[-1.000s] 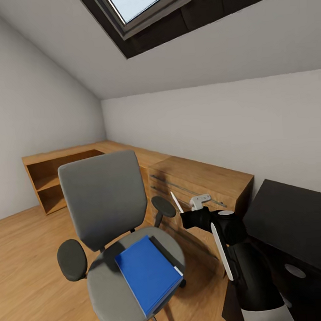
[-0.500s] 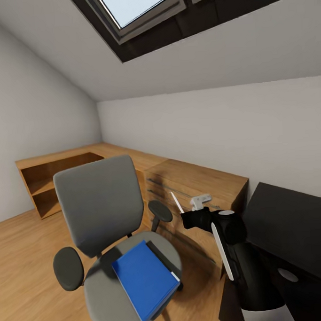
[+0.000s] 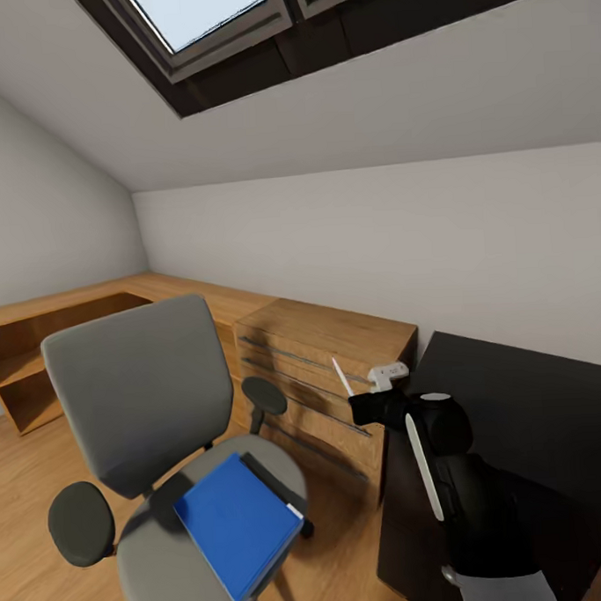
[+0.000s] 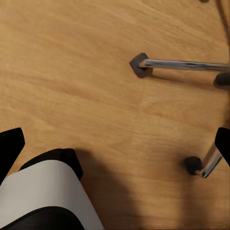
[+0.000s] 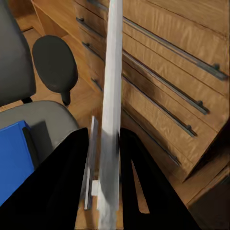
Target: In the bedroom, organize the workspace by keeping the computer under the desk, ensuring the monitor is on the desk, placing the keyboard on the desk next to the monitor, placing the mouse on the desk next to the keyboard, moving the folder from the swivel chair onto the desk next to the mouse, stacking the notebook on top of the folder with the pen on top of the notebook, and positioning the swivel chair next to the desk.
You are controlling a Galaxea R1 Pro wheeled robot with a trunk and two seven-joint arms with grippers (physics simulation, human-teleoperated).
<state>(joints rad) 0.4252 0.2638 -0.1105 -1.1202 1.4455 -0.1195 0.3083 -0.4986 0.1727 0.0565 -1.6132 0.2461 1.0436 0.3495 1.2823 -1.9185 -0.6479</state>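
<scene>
Attic bedroom, sloped ceiling, skylight (image 3: 202, 15) up top. Wood floor (image 3: 28, 491).

Chair (image 3: 143, 406) stands at left-centre of the head view, grey back upright, black armrests either side. Folder (image 3: 237, 524) lies flat on the chair seat, blue cover up, white page edges along its right side, a dark strip just beside that edge. Right wrist view catches a corner of the folder (image 5: 12, 158), the seat and one armrest (image 5: 55, 67).

Drawer unit (image 3: 327, 378), light wood with long metal handles, sits just right of the chair against the far wall. Low open shelf (image 3: 30, 350) runs along the left wall and joins it at the corner.

Desk (image 3: 535, 411), black glossy surface, sits at right, touching or just beside the drawer unit; cannot tell which.

Right gripper (image 3: 362, 390) is raised in front of the drawer unit, between chair and desk. Jaws clenched on a thin white pen (image 3: 342, 378), which stands up and tilts slightly left. In the right wrist view the pen (image 5: 111, 110) runs lengthwise between the two dark fingers (image 5: 62, 187).

Left wrist view looks down at the floor: chrome chair legs (image 4: 187, 63) with dark castors, part of the robot's white-and-black body (image 4: 43, 196). Two black finger tips (image 4: 9, 146) sit wide apart at the frame edges, nothing between them, so left jaws are released.
</scene>
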